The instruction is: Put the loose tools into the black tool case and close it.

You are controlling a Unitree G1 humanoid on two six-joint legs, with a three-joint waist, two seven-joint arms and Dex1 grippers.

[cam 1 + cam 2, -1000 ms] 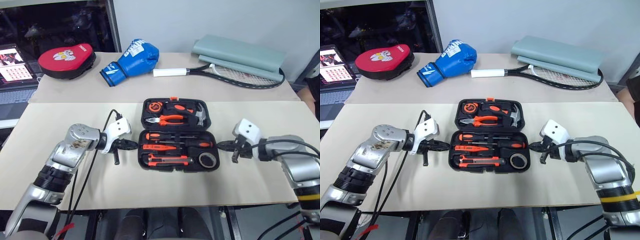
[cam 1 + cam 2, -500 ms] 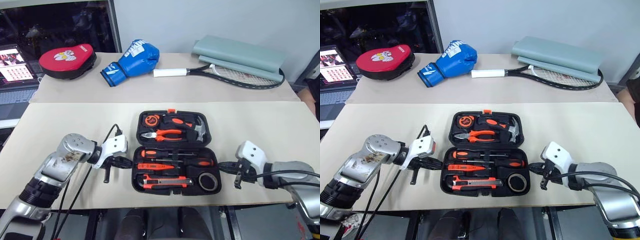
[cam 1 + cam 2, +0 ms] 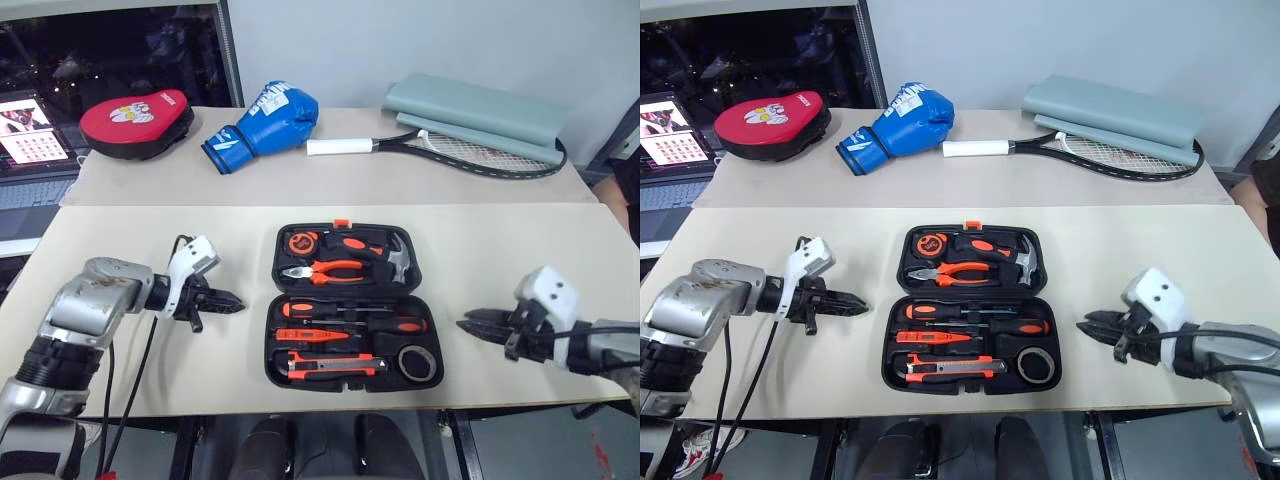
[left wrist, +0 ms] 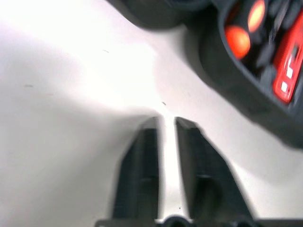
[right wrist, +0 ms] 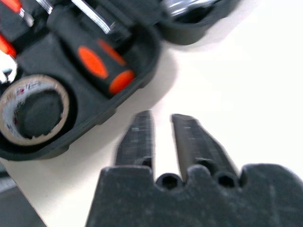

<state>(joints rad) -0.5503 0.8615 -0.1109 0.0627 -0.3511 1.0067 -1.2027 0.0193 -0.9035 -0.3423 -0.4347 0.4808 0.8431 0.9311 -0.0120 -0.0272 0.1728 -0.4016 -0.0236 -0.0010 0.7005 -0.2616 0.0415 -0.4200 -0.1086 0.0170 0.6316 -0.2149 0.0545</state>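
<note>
In the head view, the open tool case (image 3: pixel 353 305) is seen on the table (image 3: pixel 130 375), its tools seated in their recesses, between the left gripper (image 3: pixel 232 303) and the right gripper (image 3: pixel 466 324). In each wrist view, the fingers (image 4: pixel 142 165) (image 5: pixel 137 139) are seen slightly parted with nothing held, beside the case.

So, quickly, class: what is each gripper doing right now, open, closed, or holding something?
Left gripper: fingers slightly apart, holding nothing, beside the black tool case.
Right gripper: fingers slightly apart, holding nothing, on the case's other side.
</note>
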